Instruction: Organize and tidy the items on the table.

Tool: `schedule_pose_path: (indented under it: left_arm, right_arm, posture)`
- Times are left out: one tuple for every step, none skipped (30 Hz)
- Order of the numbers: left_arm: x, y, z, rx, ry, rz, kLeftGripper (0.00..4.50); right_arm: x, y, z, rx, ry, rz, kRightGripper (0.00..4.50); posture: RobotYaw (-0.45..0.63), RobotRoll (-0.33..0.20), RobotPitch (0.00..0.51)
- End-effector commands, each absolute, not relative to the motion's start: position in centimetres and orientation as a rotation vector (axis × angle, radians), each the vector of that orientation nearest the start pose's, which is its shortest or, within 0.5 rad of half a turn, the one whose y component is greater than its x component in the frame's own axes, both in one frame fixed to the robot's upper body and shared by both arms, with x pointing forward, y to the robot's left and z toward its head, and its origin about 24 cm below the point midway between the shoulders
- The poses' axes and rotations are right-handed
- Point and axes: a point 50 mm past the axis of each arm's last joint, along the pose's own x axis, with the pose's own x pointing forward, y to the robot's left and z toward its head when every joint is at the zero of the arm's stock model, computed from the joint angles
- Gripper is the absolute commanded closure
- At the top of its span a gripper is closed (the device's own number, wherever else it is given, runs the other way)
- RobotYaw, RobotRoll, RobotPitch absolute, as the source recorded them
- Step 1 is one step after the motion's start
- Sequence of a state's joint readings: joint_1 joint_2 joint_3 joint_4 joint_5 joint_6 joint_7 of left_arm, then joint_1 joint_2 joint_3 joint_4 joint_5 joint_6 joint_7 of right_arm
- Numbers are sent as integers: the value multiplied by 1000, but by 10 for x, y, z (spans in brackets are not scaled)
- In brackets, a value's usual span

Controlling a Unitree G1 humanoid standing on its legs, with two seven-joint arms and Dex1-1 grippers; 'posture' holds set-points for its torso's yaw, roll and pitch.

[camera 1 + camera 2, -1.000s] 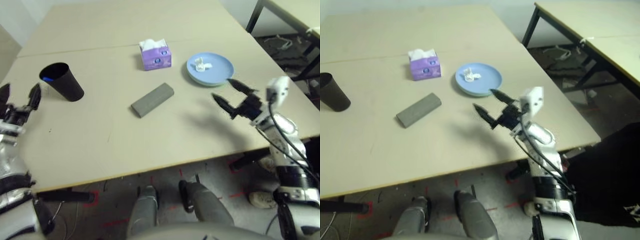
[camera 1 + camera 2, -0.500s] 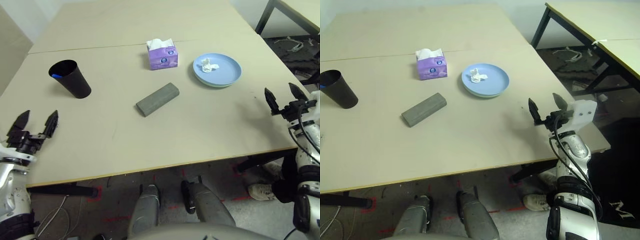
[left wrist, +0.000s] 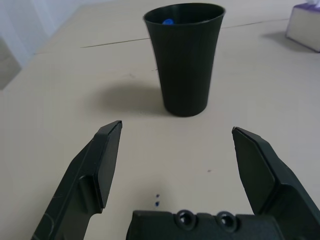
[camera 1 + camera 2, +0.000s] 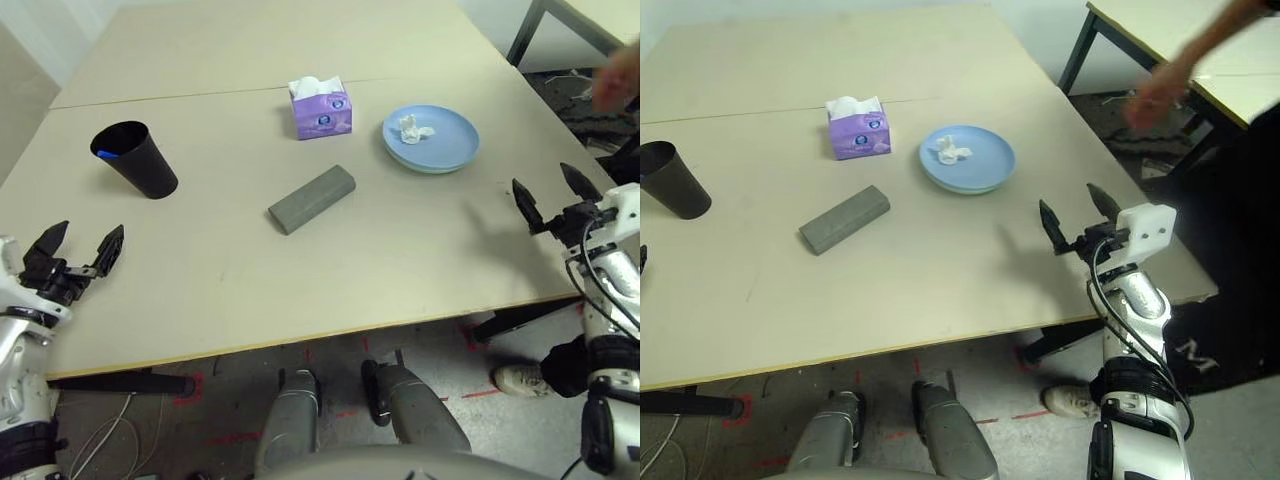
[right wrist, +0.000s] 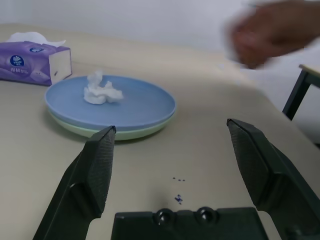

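Observation:
A black cup (image 4: 135, 159) stands at the left of the table (image 4: 240, 260), with a blue cap showing inside it (image 3: 168, 22). A grey oblong case (image 4: 311, 199) lies in the middle. A blue plate (image 4: 432, 137) sits stacked on a green one (image 5: 125, 134) at the right and holds a crumpled white tissue (image 5: 101, 91). My left gripper (image 4: 77, 247) is open at the near left edge, facing the cup. At the near right edge my right gripper (image 4: 546, 190) is open too, pointing at the plates with nothing held.
A purple tissue box (image 4: 320, 107) stands behind the case near the table's seam. A person's hand (image 4: 1150, 98) reaches in at the far right, above the gap before a second table (image 4: 1200, 40) with dark legs.
Both arms have drawn back from over the table to its near edges, still open. A person's hand has come into view at the far right. The camera has shifted slightly.

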State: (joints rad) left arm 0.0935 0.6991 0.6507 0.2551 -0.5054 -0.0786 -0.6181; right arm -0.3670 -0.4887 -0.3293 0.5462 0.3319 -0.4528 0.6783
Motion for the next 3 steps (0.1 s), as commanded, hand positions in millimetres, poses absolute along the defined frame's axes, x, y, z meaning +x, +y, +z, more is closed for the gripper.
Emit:
schedule_pose_path:
  left_arm:
    - [183, 398, 127, 223, -71, 75, 29]
    - [184, 399, 128, 227, -76, 83, 29]
    - [186, 399, 129, 226, -81, 85, 29]
  right_arm:
    - [290, -292, 114, -197, -364, 257, 0]
    - [289, -292, 114, -193, -366, 250, 0]
    - [289, -293, 113, -195, -368, 245, 0]
  posture:
    - [-42, 0, 219]
    - [-42, 0, 214]
    - [-44, 0, 212]
